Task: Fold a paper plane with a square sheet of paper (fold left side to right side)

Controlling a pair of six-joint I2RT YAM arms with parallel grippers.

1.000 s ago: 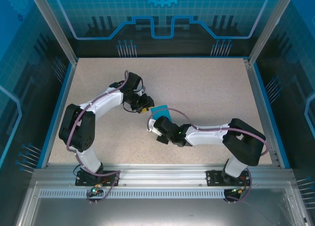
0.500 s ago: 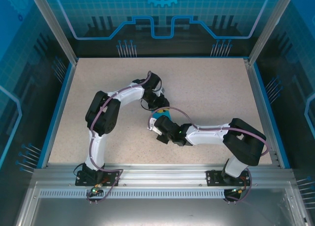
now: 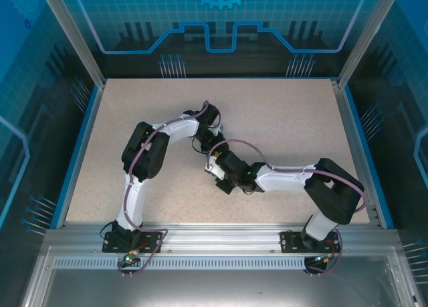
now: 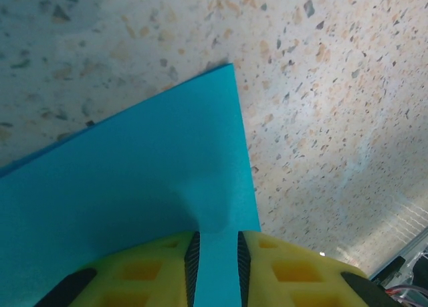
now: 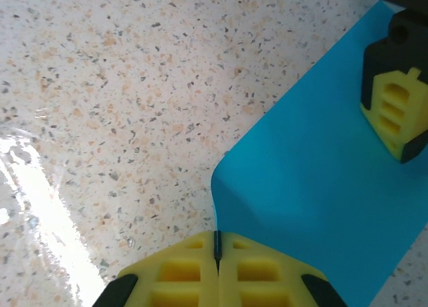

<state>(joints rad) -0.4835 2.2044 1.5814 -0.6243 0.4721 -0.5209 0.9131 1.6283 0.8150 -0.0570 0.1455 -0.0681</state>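
The square sheet of paper [image 4: 134, 173], bright cyan, lies on the speckled table [image 4: 321, 86]. My left gripper [image 4: 215, 243] stands tips-down on it, yellow jaws a narrow gap apart with flat paper showing between them. In the right wrist view one of its fingers [image 5: 394, 113] rests on the sheet [image 5: 321, 186] near the far edge. My right gripper [image 5: 216, 243] is shut on the sheet's near edge, which curls up off the table into its jaws. From above, both grippers, left [image 3: 212, 145] and right [image 3: 215, 169], meet mid-table and cover most of the sheet.
The speckled beige tabletop [image 3: 287, 113] spreads open around the arms. A blue rim [image 3: 80, 153] and the enclosure's posts and panels border it. The right arm's purple cable [image 3: 234, 145] loops close to the left wrist.
The left arm has swung right and come down onto the sheet, its jaws narrowing. The right gripper has barely moved, keeping its grip on the sheet's edge.
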